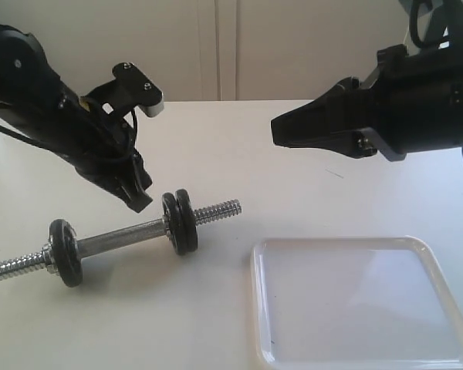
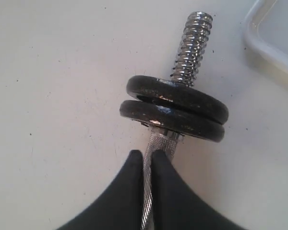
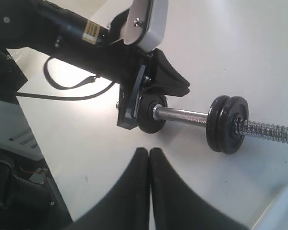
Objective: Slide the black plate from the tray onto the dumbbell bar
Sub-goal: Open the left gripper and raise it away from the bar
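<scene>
The dumbbell bar (image 1: 123,235) lies on the white table. Two black discs sit pressed together on it near one threaded end. The outer one, the black plate (image 1: 187,223), faces the bare thread (image 2: 192,43). A single disc (image 1: 65,253) sits near the other end. The white tray (image 1: 256,308) shows only its bare floor. My left gripper (image 1: 139,202) hangs well above the bar's knurled middle (image 2: 163,141). Its jaws are shut to a slit that is narrower than the bar, which shows through it. My right gripper (image 1: 276,129) hovers shut and holds nothing, well above the table beyond the tray.
The tray (image 2: 271,43) stands close to the bar's threaded end, at the table's front right. A pale wall runs behind the table. The left arm's body and cables (image 3: 72,33) hang over the bar's far disc.
</scene>
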You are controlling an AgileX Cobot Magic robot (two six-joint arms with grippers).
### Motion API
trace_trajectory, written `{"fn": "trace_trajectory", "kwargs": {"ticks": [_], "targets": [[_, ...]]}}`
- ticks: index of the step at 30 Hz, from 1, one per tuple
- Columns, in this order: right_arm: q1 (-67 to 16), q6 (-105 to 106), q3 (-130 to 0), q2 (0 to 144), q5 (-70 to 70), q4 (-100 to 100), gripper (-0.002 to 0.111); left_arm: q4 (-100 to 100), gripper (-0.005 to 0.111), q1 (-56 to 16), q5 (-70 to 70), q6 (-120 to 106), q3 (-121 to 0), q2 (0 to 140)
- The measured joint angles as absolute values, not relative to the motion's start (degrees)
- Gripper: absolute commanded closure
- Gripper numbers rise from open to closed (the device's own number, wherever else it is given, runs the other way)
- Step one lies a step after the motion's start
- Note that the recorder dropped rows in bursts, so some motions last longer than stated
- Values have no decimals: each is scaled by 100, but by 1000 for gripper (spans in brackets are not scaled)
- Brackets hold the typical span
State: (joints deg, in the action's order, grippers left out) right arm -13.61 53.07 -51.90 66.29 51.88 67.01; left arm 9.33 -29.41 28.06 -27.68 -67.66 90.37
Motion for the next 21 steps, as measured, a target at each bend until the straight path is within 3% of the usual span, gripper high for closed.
{"fn": "trace_trajectory", "kwargs": {"ticks": [21], "targets": [[-1361,5307,-5190,6629,4757,6027,108,-176,107,-2941,3968,-185,-6364,6724]]}}
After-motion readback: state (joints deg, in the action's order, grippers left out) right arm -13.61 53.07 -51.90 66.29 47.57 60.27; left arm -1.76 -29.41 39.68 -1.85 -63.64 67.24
